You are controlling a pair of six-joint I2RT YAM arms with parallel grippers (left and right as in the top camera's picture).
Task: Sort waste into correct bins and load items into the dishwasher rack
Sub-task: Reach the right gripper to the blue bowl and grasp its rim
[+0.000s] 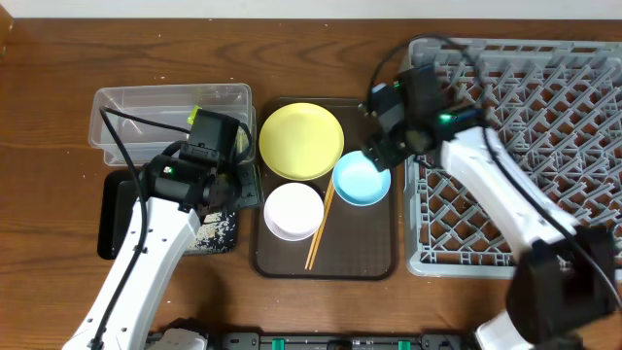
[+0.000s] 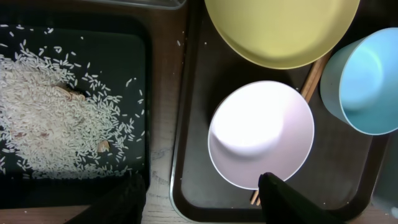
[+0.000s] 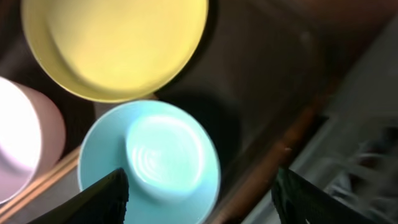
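Wood table (image 1: 58, 58): we are seeing it carrying everything, with the bins on the left and the rack on the right.
Grey dishwasher rack (image 1: 544, 117): it is standing against the right side of the brown tray, and we are spotting no dish among its pegs. The right arm is reaching across its near corner. A bowl carried over low is risking a knock on the rack wall or the pegs.
Brown serving tray (image 1: 326, 261): it is holding the plate, both bowls and the chopsticks, all crowded together.
Clear tub (image 1: 136, 102): it is sitting far left. A green-and-yellow scrap (image 1: 194, 117) is showing inside, partly hidden by the left arm.
Black tray (image 1: 112, 224): it is lying in front of the tub, with loose rice (image 2: 56, 106) spread over it.
Yellow plate (image 1: 301, 141): it is lying at the tray's far end, its edge covering the chopsticks' tips.
White bowl (image 2: 261, 134): it is sitting just ahead of the left gripper (image 2: 202, 199), which is hovering over the tray's left rim, jaws partly apart and empty. Lifting this bowl is likely to roll the chopsticks lying against it.
Light blue bowl (image 3: 149, 162): it is lying directly under the right gripper (image 3: 199, 199), whose jaws are spread wide and holding nothing. One finger is hanging over the bowl's near rim, the other out toward the rack. We are judging a rim pinch risky, since the smooth wall could slip or shove the plate.
Chopsticks (image 1: 319, 233): they are lying between the two bowls.
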